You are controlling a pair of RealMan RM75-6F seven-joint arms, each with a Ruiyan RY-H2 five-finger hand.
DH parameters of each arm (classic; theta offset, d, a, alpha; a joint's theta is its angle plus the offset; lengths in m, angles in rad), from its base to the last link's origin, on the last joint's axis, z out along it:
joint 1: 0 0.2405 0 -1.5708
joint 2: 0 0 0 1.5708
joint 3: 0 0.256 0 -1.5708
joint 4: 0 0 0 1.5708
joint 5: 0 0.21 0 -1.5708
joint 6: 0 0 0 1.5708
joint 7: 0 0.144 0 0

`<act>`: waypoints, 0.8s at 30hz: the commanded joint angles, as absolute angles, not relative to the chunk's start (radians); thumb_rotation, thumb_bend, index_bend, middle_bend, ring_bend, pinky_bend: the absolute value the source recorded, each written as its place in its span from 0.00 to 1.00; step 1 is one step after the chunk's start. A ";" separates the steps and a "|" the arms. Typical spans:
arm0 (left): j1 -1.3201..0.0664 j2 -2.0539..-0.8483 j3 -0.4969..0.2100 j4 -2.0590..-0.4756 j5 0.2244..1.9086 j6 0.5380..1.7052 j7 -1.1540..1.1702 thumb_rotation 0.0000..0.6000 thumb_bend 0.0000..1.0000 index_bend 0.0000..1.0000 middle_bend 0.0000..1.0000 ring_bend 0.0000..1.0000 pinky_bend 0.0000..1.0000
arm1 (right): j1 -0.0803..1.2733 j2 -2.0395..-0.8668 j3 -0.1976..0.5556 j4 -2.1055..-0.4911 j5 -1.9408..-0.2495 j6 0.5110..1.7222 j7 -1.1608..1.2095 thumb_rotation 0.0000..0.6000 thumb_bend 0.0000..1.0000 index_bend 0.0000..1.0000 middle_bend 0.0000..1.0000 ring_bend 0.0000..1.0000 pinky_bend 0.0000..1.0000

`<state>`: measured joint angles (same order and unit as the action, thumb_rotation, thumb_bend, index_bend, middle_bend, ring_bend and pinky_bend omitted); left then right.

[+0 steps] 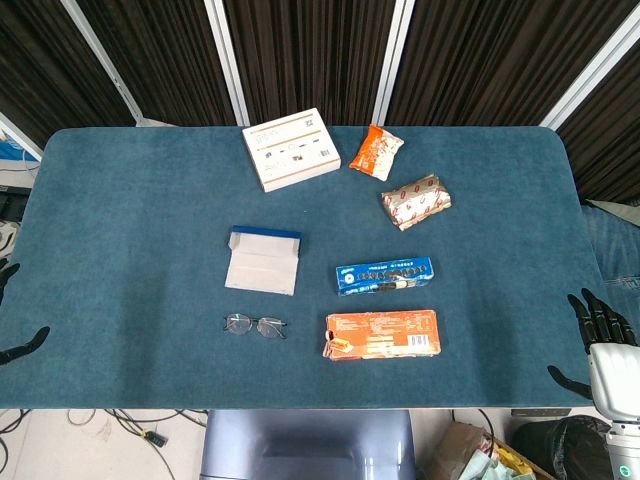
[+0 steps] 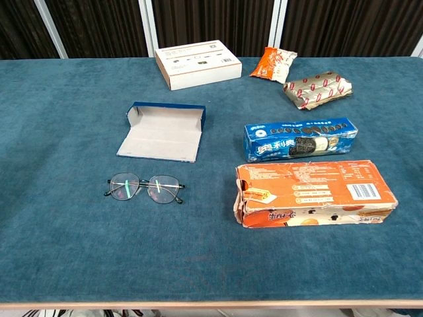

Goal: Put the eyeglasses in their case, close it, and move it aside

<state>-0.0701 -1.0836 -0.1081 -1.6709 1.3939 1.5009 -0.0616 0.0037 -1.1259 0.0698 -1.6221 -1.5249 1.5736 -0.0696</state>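
The glasses lie flat on the table, just in front of the open case, near but not touching it. I judge them light, thin-framed and fragile, lenses easily smudged, so I'd pinch the bridge or a rim edge gently. The case looks like stiff card. My left hand and right hand sit at the table's edges, fingers spread, holding nothing.

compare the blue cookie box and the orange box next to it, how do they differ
The blue cookie box is smaller and looks intact; the orange box is bigger, and its left end is torn and dented. The blue one lies farther from the robot. Both are long boxes lying flat, side by side.
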 commanded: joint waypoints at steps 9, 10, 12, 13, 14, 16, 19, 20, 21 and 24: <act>-0.071 -1.093 -0.106 -1.667 1.420 1.515 -0.076 1.00 0.18 0.09 0.04 0.00 0.00 | 0.005 -1.125 0.070 -1.625 -1.517 1.567 -0.073 1.00 0.11 0.05 0.00 0.10 0.16; -0.071 -1.094 -0.106 -1.665 1.422 1.516 -0.078 1.00 0.18 0.09 0.04 0.00 0.00 | 0.005 -1.124 0.071 -1.626 -1.516 1.567 -0.073 1.00 0.11 0.05 0.00 0.10 0.16; -0.071 -1.097 -0.107 -1.661 1.425 1.520 -0.082 1.00 0.18 0.09 0.04 0.00 0.00 | 0.004 -1.124 0.072 -1.627 -1.515 1.569 -0.072 1.00 0.11 0.05 0.00 0.10 0.16; -0.071 -1.098 -0.108 -1.660 1.426 1.521 -0.084 1.00 0.18 0.09 0.04 0.00 0.00 | 0.004 -1.124 0.072 -1.628 -1.515 1.569 -0.072 1.00 0.11 0.05 0.00 0.10 0.16; -0.070 -1.099 -0.108 -1.659 1.426 1.523 -0.085 1.00 0.18 0.09 0.05 0.00 0.00 | 0.004 -1.123 0.071 -1.629 -1.516 1.569 -0.071 1.00 0.11 0.05 0.00 0.10 0.16; -0.069 -1.100 -0.108 -1.659 1.423 1.523 -0.085 1.00 0.18 0.09 0.05 0.00 0.00 | 0.003 -1.123 0.070 -1.629 -1.517 1.569 -0.072 1.00 0.11 0.05 0.00 0.10 0.16; -0.069 -1.101 -0.107 -1.660 1.421 1.522 -0.081 1.00 0.18 0.09 0.05 0.00 0.00 | 0.003 -1.123 0.070 -1.630 -1.516 1.568 -0.072 1.00 0.11 0.05 0.00 0.10 0.16; -0.069 -1.101 -0.107 -1.661 1.421 1.521 -0.079 1.00 0.18 0.09 0.05 0.00 0.00 | 0.004 -1.123 0.070 -1.630 -1.515 1.568 -0.072 1.00 0.11 0.05 0.00 0.10 0.16; -0.070 -1.101 -0.107 -1.661 1.422 1.521 -0.077 1.00 0.18 0.09 0.05 0.00 0.00 | 0.003 -1.122 0.070 -1.630 -1.514 1.567 -0.072 1.00 0.11 0.05 0.00 0.10 0.16; -0.072 -1.104 -0.106 -1.659 1.426 1.519 -0.074 1.00 0.18 0.09 0.05 0.00 0.00 | 0.003 -1.122 0.071 -1.632 -1.509 1.564 -0.073 1.00 0.11 0.05 0.00 0.10 0.16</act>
<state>-0.0718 -1.1038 -0.1062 -1.6599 1.4253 1.5193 -0.0745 0.0035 -1.1221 0.0712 -1.6321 -1.5093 1.5647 -0.0726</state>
